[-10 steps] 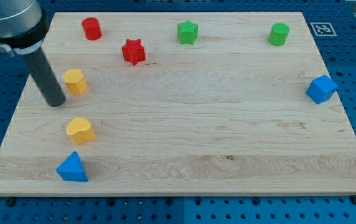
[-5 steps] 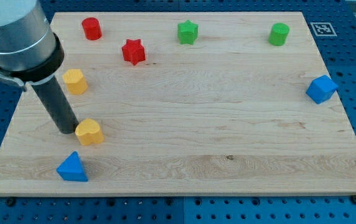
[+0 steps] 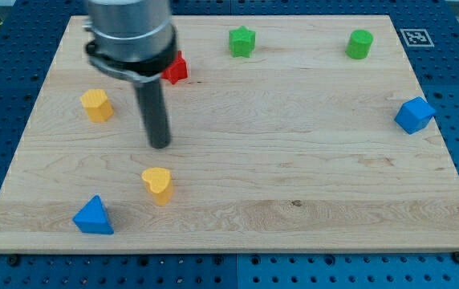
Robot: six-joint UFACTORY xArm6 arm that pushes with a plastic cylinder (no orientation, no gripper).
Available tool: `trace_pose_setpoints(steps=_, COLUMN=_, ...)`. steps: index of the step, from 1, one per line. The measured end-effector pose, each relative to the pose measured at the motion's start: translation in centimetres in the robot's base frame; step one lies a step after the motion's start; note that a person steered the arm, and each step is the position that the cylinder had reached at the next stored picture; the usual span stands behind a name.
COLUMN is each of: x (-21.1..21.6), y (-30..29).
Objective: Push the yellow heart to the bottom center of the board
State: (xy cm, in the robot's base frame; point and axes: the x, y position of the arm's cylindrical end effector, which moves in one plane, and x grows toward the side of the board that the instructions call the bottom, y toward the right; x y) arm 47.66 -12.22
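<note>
Broad grey metal cylinder (image 3: 127,20), black collar ring beneath it, narrowing to straight dark rod; my tip (image 3: 160,145) blunt.

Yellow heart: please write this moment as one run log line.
yellow heart: lower left, not yet bottom center | my tip: above it, apart | blue triangle: left

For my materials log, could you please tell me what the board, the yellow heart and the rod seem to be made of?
The board looks like pale wood with a matte finish, since grain lines run along it. The yellow heart seems to be moulded plastic, uniform in colour and smooth. The rod ending in my tip is dark and matte, possibly metal or plastic.
</note>
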Motion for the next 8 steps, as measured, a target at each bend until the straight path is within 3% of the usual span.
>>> trace_pose_setpoints(steps=3, x=6.0, y=-1.5)
trace_pose_setpoints(steps=4, x=6.5, y=0.5)
trace_pose_setpoints(steps=6, x=6.7, y=10.6)
trace_pose_setpoints(steps=7, x=6.5, y=9.7)
trace_pose_setpoints(steps=8, x=6.2, y=4.6)
